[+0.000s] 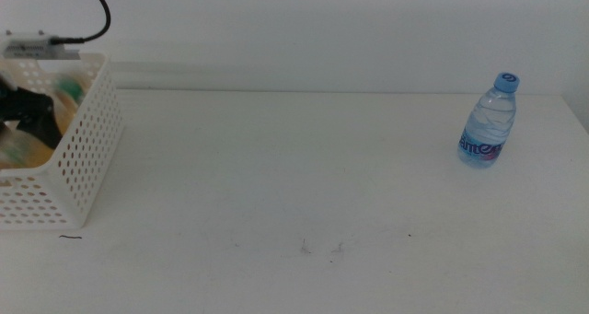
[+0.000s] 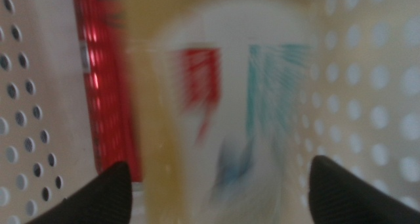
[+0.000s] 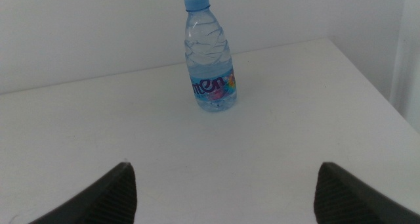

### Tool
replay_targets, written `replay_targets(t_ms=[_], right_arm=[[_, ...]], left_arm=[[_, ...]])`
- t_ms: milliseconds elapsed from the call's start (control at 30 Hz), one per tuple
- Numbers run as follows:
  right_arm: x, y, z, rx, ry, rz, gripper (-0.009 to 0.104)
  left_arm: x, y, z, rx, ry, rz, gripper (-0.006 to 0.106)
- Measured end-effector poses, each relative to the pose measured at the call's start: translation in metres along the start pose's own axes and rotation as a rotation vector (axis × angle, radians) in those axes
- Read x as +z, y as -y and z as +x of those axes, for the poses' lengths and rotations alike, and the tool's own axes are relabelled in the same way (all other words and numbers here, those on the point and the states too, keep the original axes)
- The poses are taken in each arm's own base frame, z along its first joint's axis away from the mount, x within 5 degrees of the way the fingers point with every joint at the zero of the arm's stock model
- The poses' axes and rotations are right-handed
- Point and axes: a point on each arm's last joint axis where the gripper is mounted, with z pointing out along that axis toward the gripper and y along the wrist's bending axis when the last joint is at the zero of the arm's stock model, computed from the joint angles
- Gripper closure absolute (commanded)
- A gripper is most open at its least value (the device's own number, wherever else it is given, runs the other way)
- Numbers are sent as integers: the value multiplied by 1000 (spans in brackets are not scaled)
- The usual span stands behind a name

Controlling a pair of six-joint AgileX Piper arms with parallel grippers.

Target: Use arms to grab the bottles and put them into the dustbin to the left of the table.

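Right tool (image 3: 223, 194) isn't visible in the middle view, so that arm is parked off frame; its wrist view shows the two jaws spread wide with nothing between them, pointed across bare bench (image 1: 294, 185) at the water bottle (image 3: 211, 56). That bottle stands upright, blue cap on, near the far right corner of the bench (image 3: 98, 132), well apart from everything else (image 1: 488, 122). Far left: the white perforated basket (image 1: 87, 153) sits at the bench's left edge, and the left tool (image 1: 23, 107) is down inside it, seen only as a dark blurred shape. Left wrist view has the jaws spread wide with the yellow tea bottle (image 2: 216, 106) between them, heavily blurred; I read that as just let go or about to be, can't tell if the jaws touch it. Red can (image 2: 105, 86) lies in the basket just beside the tea bottle, against the holed wall (image 2: 26, 119). Step in hand, my read: second item being dropped in the bin, two of three handled. Next: left arm lifts clear of the basket; right arm closes in on the water bottle, jaws around the body below the shoulder, squeeze gently since thin plastic will flex, then carry it the full width of the bench to the basket or hand over midway.
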Motion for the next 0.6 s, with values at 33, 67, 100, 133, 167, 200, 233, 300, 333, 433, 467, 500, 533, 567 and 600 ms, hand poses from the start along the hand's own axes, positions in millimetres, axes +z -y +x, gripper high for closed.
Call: replay_targets(t_ms=[33, 67, 100, 133, 167, 200, 233, 300, 333, 433, 467, 500, 533, 567, 600], right_arm=[[0, 0, 0, 0, 0, 0, 10], [0, 0, 0, 0, 0, 0, 10], [0, 0, 0, 0, 0, 0, 10], [0, 0, 0, 0, 0, 0, 10], [0, 0, 0, 0, 0, 0, 10], [0, 0, 0, 0, 0, 0, 10], [0, 0, 0, 0, 0, 0, 10], [0, 0, 0, 0, 0, 0, 10], [0, 0, 0, 0, 0, 0, 10], [0, 0, 0, 0, 0, 0, 10], [0, 0, 0, 0, 0, 0, 10], [0, 0, 0, 0, 0, 0, 10], [0, 0, 0, 0, 0, 0, 10], [0, 0, 0, 0, 0, 0, 10], [0, 0, 0, 0, 0, 0, 10]], left_arm=[[-4, 1, -1, -3, 17, -2, 7], [-9, 4, -2, -2, 34, -4, 7], [-14, 6, -2, -6, 51, -5, 7], [-23, 9, -2, -6, 73, -6, 7], [-33, 13, -1, -5, 99, -9, 7], [-45, 17, 0, -2, 129, -14, 7], [-57, 22, 1, 2, 159, -19, 7], [-87, 35, 6, 8, 239, -21, 7], [-100, 42, 9, 16, 274, -21, 7], [-147, 76, 21, 69, 403, -22, 7], [-163, 91, 27, 95, 446, -15, 7], [-176, 106, 33, 126, 485, -8, 7], [-187, 119, 38, 151, 520, 7, 7], [-200, 135, 45, 185, 559, 22, 7], [-212, 151, 53, 218, 597, 46, 7]])
